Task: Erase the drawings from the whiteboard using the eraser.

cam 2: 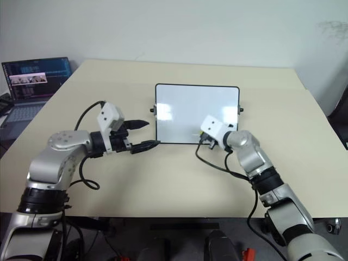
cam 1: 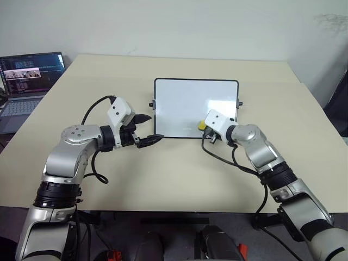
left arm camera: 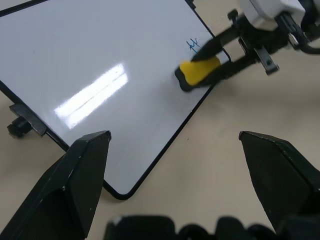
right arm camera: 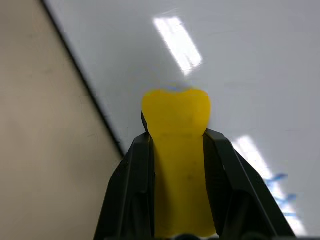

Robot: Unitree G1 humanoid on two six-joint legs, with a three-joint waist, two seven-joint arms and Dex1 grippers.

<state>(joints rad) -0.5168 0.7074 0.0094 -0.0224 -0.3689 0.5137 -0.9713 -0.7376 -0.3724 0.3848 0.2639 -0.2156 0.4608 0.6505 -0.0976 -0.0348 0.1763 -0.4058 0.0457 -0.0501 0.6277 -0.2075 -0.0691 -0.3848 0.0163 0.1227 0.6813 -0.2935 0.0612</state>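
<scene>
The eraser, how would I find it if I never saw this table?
Find the whiteboard in the middle of the beige table. At its near edge, the right gripper pinches the eraser, the only bright yellow thing there.

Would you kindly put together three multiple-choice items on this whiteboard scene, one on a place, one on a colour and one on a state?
1. Where does the laptop sit?
A. at the table's far left
B. on the whiteboard
C. at the table's right edge

2. What colour is the eraser?
A. red
B. yellow
C. green

3. How does the left gripper stand?
A. shut on the eraser
B. shut on a marker
C. open, holding nothing

Key: 1 A, the laptop shows at the far left in both eye views. 2 B, the block held by the right gripper on the whiteboard is yellow. 3 C, the left wrist view shows its fingers wide apart over the board's near corner.
</scene>
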